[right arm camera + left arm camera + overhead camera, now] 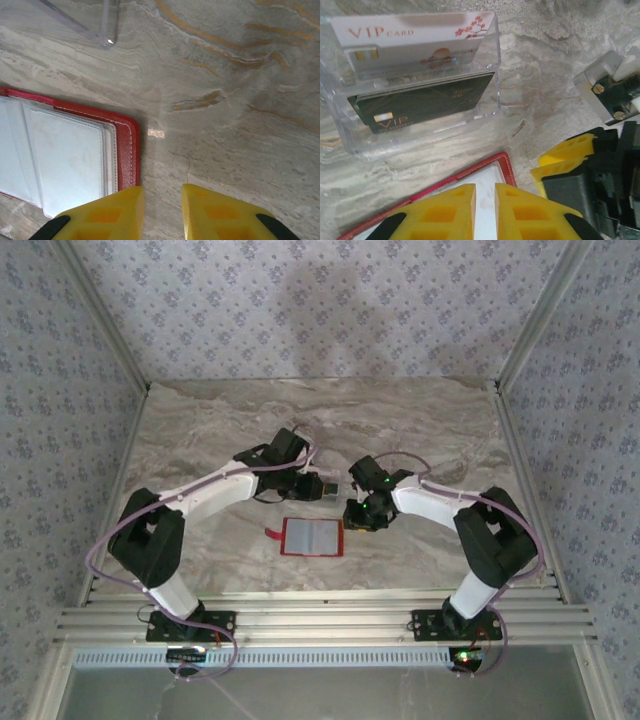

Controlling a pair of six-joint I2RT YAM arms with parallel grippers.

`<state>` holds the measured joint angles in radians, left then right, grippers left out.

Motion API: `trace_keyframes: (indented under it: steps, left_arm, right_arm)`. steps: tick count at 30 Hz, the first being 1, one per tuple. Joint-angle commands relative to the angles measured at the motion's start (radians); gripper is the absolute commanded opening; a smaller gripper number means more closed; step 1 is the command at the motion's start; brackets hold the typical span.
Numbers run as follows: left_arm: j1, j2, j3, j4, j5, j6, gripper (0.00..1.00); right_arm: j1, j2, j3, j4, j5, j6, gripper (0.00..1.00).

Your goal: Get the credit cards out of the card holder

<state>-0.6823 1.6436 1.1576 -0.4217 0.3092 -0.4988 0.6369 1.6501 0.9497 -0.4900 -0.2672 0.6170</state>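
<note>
One grey-beige marble-look table (420,430) is seen, with two white-and-black arms, left arm (215,490) and right arm (440,505), reaching in from the near edge. One flat red card holder (312,537) is laid open mid-table, with its clear sleeves up and its strap tab on the left. Just past its far edge, one clear acrylic stand (420,132) is parked. Credit cards are stood in it: one white VIP card (415,30) on the upper tier and a stack of dark VIP cards (425,100) on the lower. The left gripper (485,192) is held over the holder's far edge, yellow fingers a thin slit apart with nothing pinched. The right gripper (162,192) is held at the holder's right edge, fingers parted wider with nothing between them.
</note>
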Motion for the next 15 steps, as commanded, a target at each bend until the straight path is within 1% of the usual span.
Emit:
trace_keyframes:
  steps: [1, 6, 11, 15]
  left_arm:
    - [-0.004, -0.063, -0.022, 0.034, 0.047, -0.086, 0.20]
    - [-0.021, -0.083, -0.064, 0.034, 0.036, -0.095, 0.20]
    - [-0.029, -0.094, -0.109, 0.055, -0.002, -0.142, 0.19]
    - [-0.031, -0.106, -0.147, 0.095, -0.007, -0.185, 0.18]
  right_arm:
    - [0.010, 0.020, 0.024, 0.024, -0.043, 0.034, 0.27]
    - [0.025, 0.039, 0.034, 0.049, -0.067, 0.044, 0.21]
    - [0.036, 0.062, 0.044, 0.054, -0.067, 0.048, 0.14]
    - [0.039, 0.077, 0.044, 0.059, -0.066, 0.051, 0.12]
